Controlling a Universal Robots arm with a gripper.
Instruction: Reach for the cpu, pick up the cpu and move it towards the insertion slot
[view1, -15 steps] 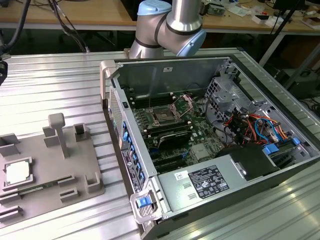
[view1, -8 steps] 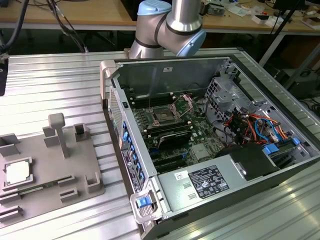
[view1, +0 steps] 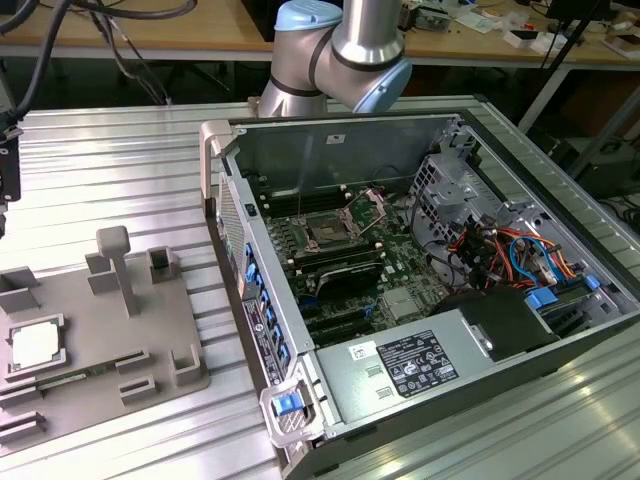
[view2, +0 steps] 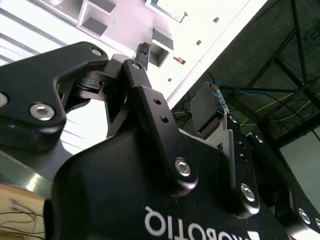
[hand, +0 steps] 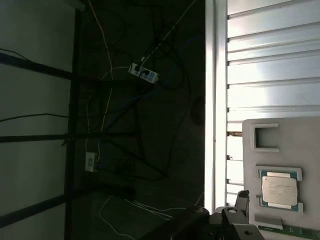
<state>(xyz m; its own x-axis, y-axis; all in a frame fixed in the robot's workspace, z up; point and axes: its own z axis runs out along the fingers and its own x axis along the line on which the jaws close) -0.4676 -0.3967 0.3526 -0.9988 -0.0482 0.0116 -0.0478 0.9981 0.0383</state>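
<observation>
My pincer (hand: 243, 199) hangs near the cpu (hand: 280, 190), part open.
The cpu lies flat in its grey tray (hand: 306, 147), ungripped, the insertion slot (view1: 328, 232) well apart. This is the reach step, I judge; gripping calls for squaring over the plate.

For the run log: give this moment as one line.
phase: reach | cpu: in grey tray recess, ungrasped | gripper: near tray, apart from cpu | insertion slot: empty, in computer case
</observation>
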